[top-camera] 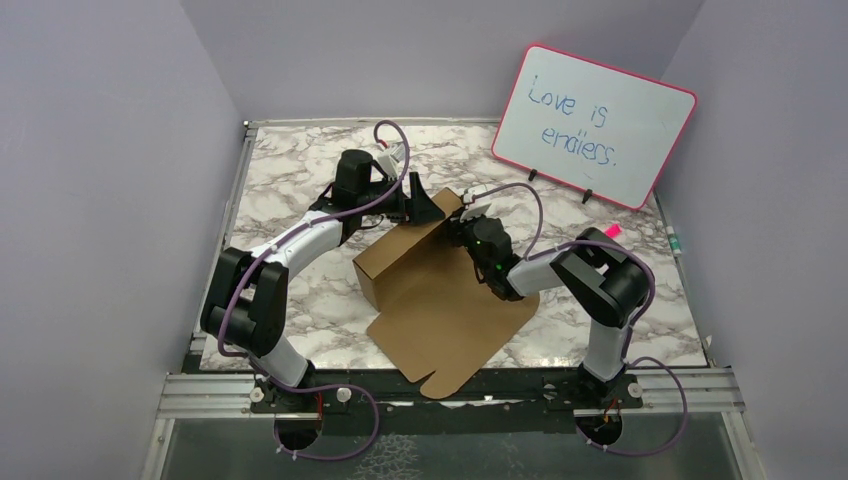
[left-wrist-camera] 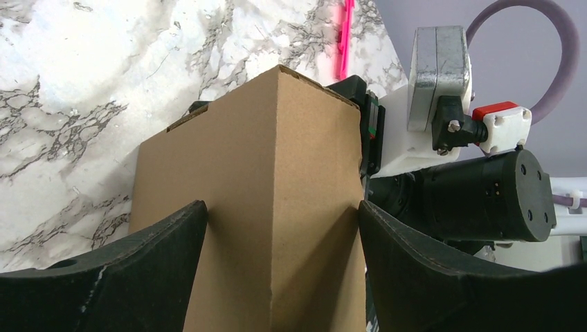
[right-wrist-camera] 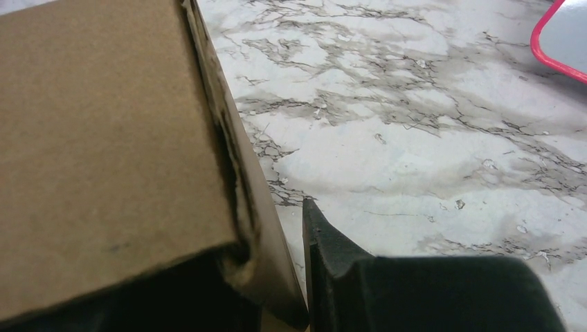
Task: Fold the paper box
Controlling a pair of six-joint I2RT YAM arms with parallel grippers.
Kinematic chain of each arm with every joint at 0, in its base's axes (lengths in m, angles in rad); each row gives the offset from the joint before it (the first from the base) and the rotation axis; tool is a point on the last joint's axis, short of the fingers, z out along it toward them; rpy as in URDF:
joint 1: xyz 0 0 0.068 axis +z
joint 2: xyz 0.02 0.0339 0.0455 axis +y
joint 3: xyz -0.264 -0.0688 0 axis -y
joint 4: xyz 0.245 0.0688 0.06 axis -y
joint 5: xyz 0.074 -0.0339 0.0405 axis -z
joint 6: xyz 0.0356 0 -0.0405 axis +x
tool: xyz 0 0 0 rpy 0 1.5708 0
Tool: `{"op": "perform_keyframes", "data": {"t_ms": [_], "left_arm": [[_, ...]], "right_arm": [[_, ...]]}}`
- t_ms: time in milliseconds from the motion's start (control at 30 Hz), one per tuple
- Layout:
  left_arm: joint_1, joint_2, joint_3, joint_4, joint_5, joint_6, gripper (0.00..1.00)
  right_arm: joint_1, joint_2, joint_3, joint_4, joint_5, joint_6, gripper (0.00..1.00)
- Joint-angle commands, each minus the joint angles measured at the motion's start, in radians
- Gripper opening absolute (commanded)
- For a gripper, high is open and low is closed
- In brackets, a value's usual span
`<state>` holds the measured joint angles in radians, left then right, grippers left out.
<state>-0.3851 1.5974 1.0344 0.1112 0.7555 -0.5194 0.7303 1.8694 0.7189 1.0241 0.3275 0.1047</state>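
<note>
The paper box (top-camera: 440,300) is plain brown cardboard in the middle of the marble table, with a raised folded part (top-camera: 400,258) at the back left and a flat sheet with flaps toward the near edge. My left gripper (top-camera: 425,208) is at the box's far corner. In the left wrist view its jaws are open (left-wrist-camera: 282,214), one on each side of an upright cardboard corner (left-wrist-camera: 277,173). My right gripper (top-camera: 468,228) is at the box's far right side. It is shut (right-wrist-camera: 294,266) on a cardboard wall (right-wrist-camera: 263,207); one finger (right-wrist-camera: 332,270) shows and the other is hidden behind the cardboard.
A pink-framed whiteboard (top-camera: 595,125) with writing stands at the back right, its corner (right-wrist-camera: 564,34) also in the right wrist view. A pink marker (top-camera: 612,231) lies near the right arm. The right arm's wrist (left-wrist-camera: 477,194) sits close beside my left gripper. Purple walls enclose the table.
</note>
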Motion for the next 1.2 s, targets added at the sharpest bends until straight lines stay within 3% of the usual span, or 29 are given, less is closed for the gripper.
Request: {"op": "perform_keyframes", "data": {"t_ms": [0, 200, 500, 833, 1167], "left_arm": [[-0.006, -0.026, -0.022, -0.02, 0.084, -0.022, 0.79], [-0.007, -0.03, -0.014, -0.06, 0.04, 0.004, 0.79], [-0.006, -0.046, 0.009, -0.153, -0.073, 0.064, 0.79], [-0.006, -0.041, 0.01, -0.162, -0.084, 0.067, 0.77], [-0.006, -0.025, 0.014, -0.162, -0.057, 0.065, 0.72]], "right_arm": [[-0.009, 0.028, 0.044, 0.02, 0.045, 0.016, 0.28], [-0.009, 0.005, 0.029, 0.042, -0.118, -0.011, 0.34], [-0.009, -0.071, -0.062, 0.039, -0.195, -0.035, 0.49], [-0.018, -0.118, -0.144, 0.147, -0.202, -0.071, 0.49], [-0.107, -0.106, -0.116, 0.166, -0.431, -0.062, 0.42]]}}
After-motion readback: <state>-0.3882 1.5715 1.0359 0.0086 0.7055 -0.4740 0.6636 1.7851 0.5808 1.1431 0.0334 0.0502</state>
